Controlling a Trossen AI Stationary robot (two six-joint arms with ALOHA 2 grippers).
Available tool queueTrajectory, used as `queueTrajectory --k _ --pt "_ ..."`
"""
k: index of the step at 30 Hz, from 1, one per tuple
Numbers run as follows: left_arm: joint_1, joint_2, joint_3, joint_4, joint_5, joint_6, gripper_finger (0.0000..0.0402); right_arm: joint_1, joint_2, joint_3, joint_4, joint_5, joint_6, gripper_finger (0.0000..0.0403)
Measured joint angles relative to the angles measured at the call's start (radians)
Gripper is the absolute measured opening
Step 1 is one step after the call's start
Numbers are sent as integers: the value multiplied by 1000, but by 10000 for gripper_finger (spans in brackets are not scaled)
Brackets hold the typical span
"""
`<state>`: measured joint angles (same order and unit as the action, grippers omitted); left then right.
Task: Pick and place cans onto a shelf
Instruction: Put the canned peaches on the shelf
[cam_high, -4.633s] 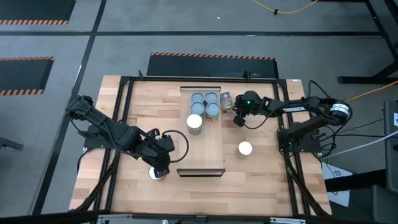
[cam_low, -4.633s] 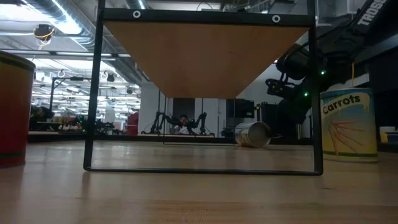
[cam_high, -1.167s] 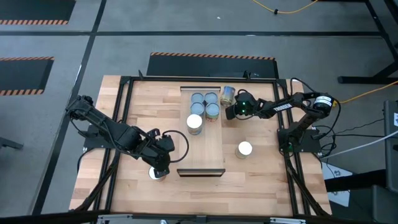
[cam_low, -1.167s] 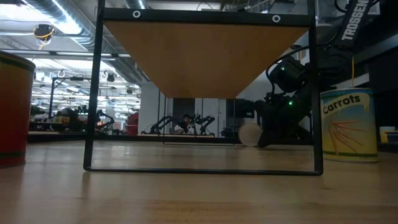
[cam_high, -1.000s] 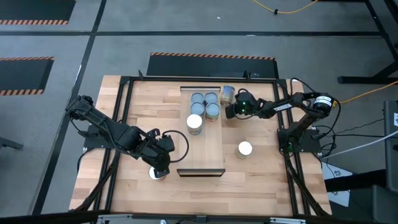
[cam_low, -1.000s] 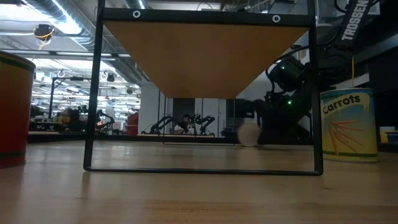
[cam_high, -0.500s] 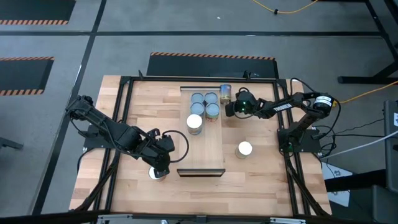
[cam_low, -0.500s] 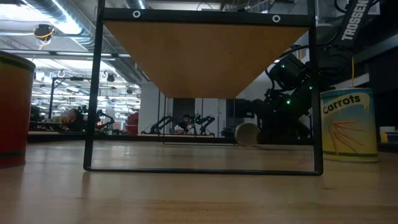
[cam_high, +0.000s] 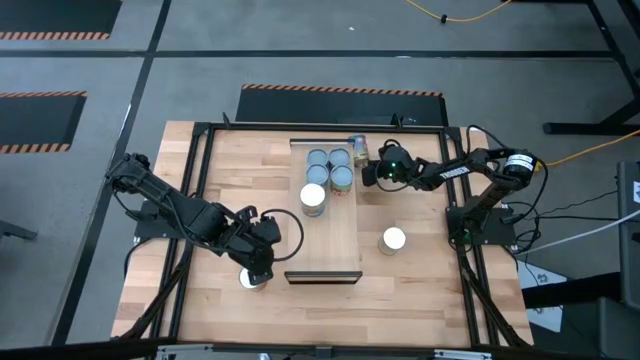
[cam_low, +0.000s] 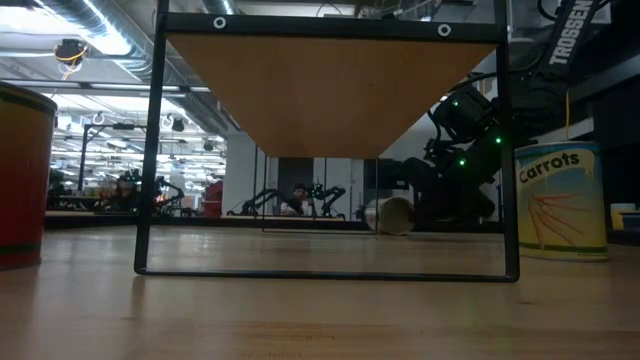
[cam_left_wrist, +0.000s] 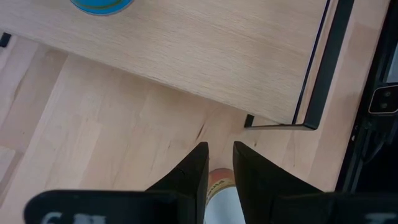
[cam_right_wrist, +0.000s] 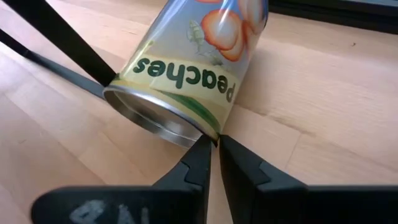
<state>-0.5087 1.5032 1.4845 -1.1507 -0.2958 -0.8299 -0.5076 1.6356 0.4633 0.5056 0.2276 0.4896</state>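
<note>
High view: shelf (cam_high: 338, 235) sits mid-bench w/ five cans (cam_high: 329, 165) bunched at its far end, one of them, white-topped (cam_high: 313, 197), a bit nearer the middle. Another white-top can (cam_high: 393, 239) stands on the bench just off the shelf's right edge. Right gripper (cam_high: 373, 172) is at the shelf's far right corner, a tipped can (cam_high: 358, 149) right beside it. Left gripper (cam_high: 257, 268) is near the shelf's near left corner, over a can (cam_high: 249, 281).

Low view: carrots can (cam_low: 560, 201) upright at right, tipped can (cam_low: 391, 215) lying on the bench.

Left wrist: fingers (cam_left_wrist: 192, 174) narrow, a can top (cam_left_wrist: 221, 193) between them.

Right wrist: jaws nearly closed, tips pinching the peaches can (cam_right_wrist: 194, 68) rim.
</note>
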Motion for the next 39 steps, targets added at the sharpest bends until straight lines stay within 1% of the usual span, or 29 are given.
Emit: queueTrajectory --k 30,34,39 --pt "0 0 0 0 0 0 66 0 -1 0 -2 -6 -5 38" --pt "0 0 0 0 0 1 66 0 -35 0 -10 -23 -24 38" --pt "0 0 0 0 0 1 66 0 -120 0 -35 -21 -56 38"
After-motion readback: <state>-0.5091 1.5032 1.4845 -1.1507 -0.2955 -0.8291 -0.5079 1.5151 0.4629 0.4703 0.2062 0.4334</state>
